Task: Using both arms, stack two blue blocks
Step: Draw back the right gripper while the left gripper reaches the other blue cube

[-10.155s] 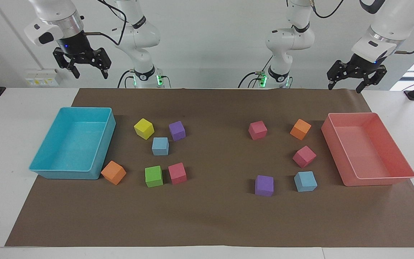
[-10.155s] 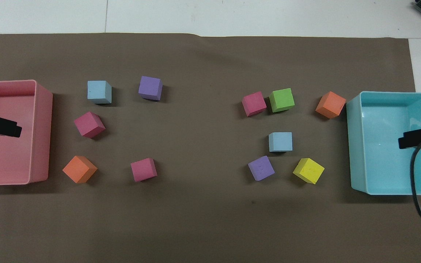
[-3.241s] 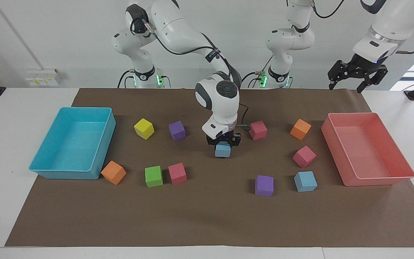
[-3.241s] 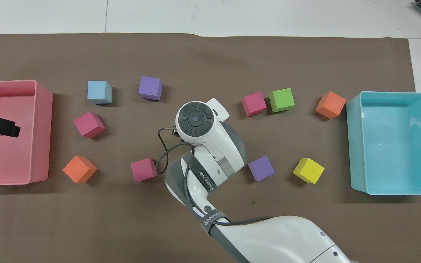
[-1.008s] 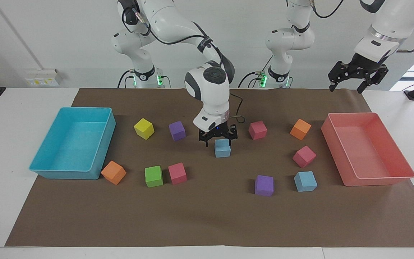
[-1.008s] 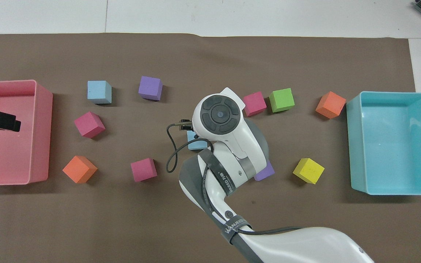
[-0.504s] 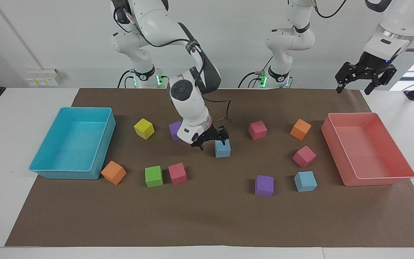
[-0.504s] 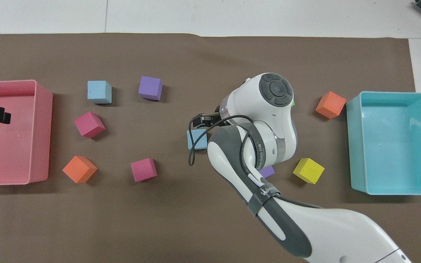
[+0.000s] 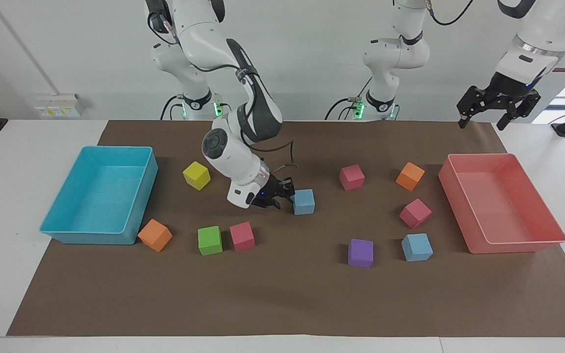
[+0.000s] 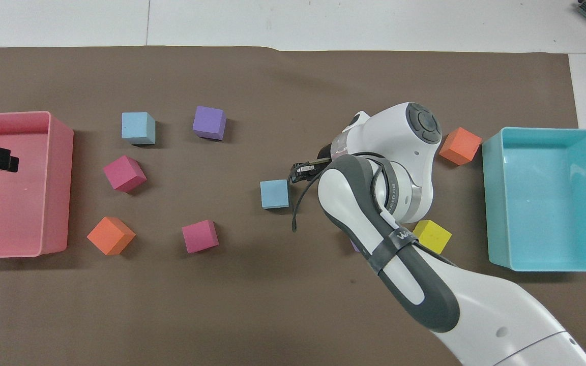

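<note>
Blue blocks: one [image 9: 304, 202] mid-tabletop, just beside right gripper [image 9: 276, 194], jaws half open; other [image 9: 417, 246] by purple cube [image 9: 360, 253]. Left gripper [image 9: 498, 105] waits above pink bin [image 9: 552, 215], jaws open.

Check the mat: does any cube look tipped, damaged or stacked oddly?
Nothing stands out. Every cube lies flat and apart, including the blue block beside the right gripper and the other blue block.
</note>
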{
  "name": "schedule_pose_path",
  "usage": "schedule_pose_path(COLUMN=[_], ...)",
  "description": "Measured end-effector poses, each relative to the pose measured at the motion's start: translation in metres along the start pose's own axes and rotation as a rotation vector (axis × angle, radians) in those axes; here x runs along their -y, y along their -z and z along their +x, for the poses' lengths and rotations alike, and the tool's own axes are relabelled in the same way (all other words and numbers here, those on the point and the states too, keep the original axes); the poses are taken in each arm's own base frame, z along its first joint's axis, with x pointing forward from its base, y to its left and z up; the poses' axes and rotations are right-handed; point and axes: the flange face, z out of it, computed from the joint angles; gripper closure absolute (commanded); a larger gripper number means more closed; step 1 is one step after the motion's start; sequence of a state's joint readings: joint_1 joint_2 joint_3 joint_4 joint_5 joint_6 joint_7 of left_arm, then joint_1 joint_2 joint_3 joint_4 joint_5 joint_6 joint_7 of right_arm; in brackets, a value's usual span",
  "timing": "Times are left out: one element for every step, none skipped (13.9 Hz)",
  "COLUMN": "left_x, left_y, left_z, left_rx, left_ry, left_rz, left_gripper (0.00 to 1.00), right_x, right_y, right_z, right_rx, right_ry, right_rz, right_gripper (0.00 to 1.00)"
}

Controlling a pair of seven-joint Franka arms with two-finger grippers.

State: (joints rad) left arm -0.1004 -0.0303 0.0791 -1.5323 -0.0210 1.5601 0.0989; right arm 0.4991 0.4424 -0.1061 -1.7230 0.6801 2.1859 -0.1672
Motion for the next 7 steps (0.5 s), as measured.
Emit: schedule_pose_path(left_x=[-0.001, -0.003, -0.004, -0.005, -0.005, -0.005, -0.004], left_y=[-0.006, -0.014, -0.024, -0.034, -0.044, -0.056, -0.068], left_z=[0.005, 0.014, 0.025, 0.036, 0.047, 0.057, 0.068], left_rx=[-0.001, -0.003, -0.005, -0.012, -0.021, -0.031, -0.041], left_ry=[-0.003, -0.006, -0.008, -0.011, -0.013, -0.013, -0.013], left_rz=[0.001, 0.003, 0.005, 0.008, 0.011, 0.014, 0.017], left_gripper=[0.00, 0.00, 0.00, 0.00, 0.00, 0.00, 0.00], right_x=[-0.007, -0.013, -0.019, -0.027, -0.036, -0.045, -0.051], right_y=[-0.002, -0.004, -0.008, -0.011, -0.015, -0.019, -0.025], right_z=[-0.001, -0.003, -0.005, -0.008, -0.011, -0.013, -0.015], right_rx=[0.003, 0.003, 0.000, -0.003, -0.006, -0.007, -0.010], right_ry=[0.000, 0.012, 0.030, 0.045, 0.050, 0.046, 0.031], right_rz=[0.014, 0.042, 0.079, 0.110, 0.135, 0.157, 0.182], right_gripper=[1.00, 1.00, 1.00, 1.00, 1.00, 1.00, 1.00])
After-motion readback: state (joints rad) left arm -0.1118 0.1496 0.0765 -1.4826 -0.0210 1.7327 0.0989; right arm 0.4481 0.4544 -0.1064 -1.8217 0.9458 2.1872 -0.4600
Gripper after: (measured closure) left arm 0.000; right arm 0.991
